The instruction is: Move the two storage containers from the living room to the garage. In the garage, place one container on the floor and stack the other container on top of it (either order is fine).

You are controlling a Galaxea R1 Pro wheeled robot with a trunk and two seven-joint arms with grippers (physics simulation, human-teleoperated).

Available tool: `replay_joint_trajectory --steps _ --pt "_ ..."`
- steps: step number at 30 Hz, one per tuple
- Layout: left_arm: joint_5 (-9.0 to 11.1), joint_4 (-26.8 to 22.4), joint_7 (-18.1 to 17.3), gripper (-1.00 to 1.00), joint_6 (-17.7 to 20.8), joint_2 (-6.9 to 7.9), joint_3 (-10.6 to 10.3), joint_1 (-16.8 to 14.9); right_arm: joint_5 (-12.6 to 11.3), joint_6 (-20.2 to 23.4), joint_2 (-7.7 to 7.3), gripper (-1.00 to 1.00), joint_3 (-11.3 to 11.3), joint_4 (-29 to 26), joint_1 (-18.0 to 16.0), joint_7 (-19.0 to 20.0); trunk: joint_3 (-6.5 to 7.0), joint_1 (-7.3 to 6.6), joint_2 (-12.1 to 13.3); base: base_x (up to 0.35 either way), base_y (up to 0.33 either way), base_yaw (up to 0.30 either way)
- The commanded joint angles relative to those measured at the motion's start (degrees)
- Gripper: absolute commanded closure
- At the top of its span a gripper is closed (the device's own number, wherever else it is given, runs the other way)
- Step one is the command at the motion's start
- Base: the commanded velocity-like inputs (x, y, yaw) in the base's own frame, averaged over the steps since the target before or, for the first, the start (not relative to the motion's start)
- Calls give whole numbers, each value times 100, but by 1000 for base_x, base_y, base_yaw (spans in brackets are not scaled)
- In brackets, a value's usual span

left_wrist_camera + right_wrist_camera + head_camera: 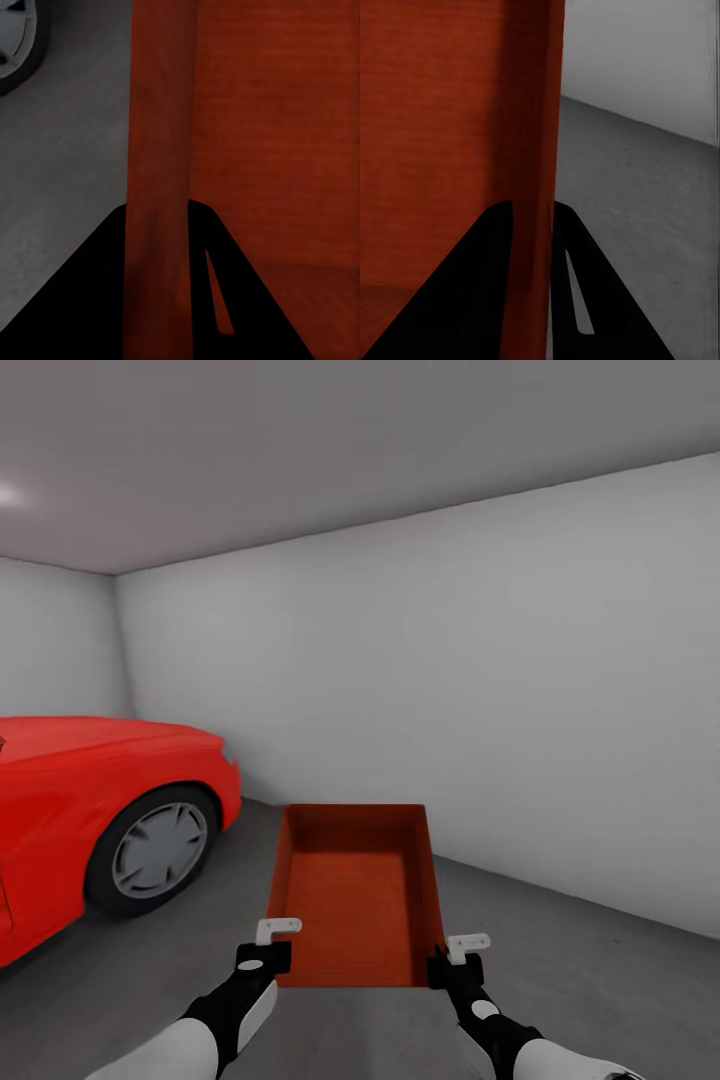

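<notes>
The red car [100,820] is cut off at the frame edge. Both arms reach forward and low, side by side. The left gripper [265,957] and right gripper [452,965] each pinch a side wall of the storage container [355,890], seemingly held above the concrete floor [600,980].

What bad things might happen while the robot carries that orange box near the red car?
The storage container is held only by its thin side walls, the left gripper and right gripper each pinching one near corner. It might slip or tilt forward. The red car stands close on the left, so a wide turn might bump it.
</notes>
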Motion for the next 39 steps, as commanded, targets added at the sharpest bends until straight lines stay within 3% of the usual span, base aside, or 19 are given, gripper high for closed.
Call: replay_joint_trajectory --steps 1,39 --pt "4 -36 51 100 23 96 387 -9 19 0 -10 100 -54 36 -1 5 -8 4 -5 311 189 -280" --pt "4 -36 51 100 23 96 383 -9 19 0 -11 100 -54 36 -1 4 -88 4 -5 310 189 -254"
